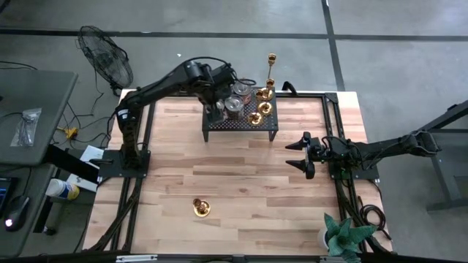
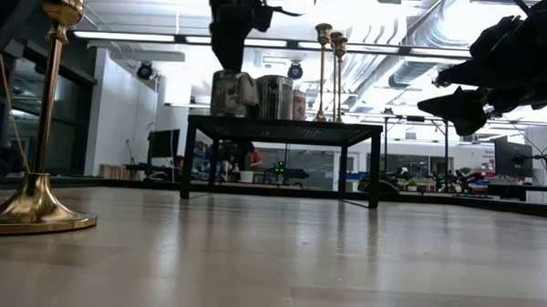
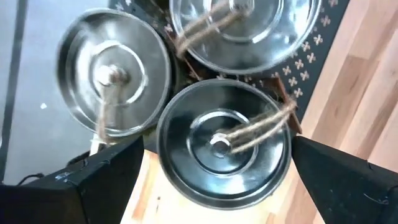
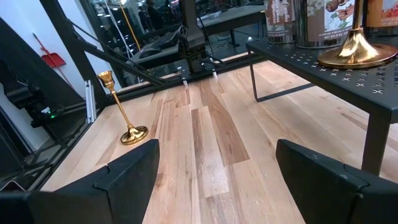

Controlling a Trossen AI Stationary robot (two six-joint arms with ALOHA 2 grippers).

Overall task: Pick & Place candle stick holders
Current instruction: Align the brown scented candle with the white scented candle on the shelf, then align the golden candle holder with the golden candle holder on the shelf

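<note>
Left gripper (image 3: 214, 180) open, straddling silvery cup (image 3: 224, 142) on black stand (image 1: 241, 121); right gripper (image 1: 301, 155) open, idle, well apart.

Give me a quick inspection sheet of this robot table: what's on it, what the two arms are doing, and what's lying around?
Surface: wooden table, mostly bare planks.
Job's things: one brass candlestick stands alone on the wood near the front; other brass candlesticks and silvery cups sit on the black perforated stand at the back.
Clutter: potted plant at the front right corner.
Grippers: left gripper open, above a silvery cup on the stand; right gripper open, empty, hovering over the table's right side.
Cables: cables run along the right edge near the plant.
Surroundings: fan and desk on the left.
</note>
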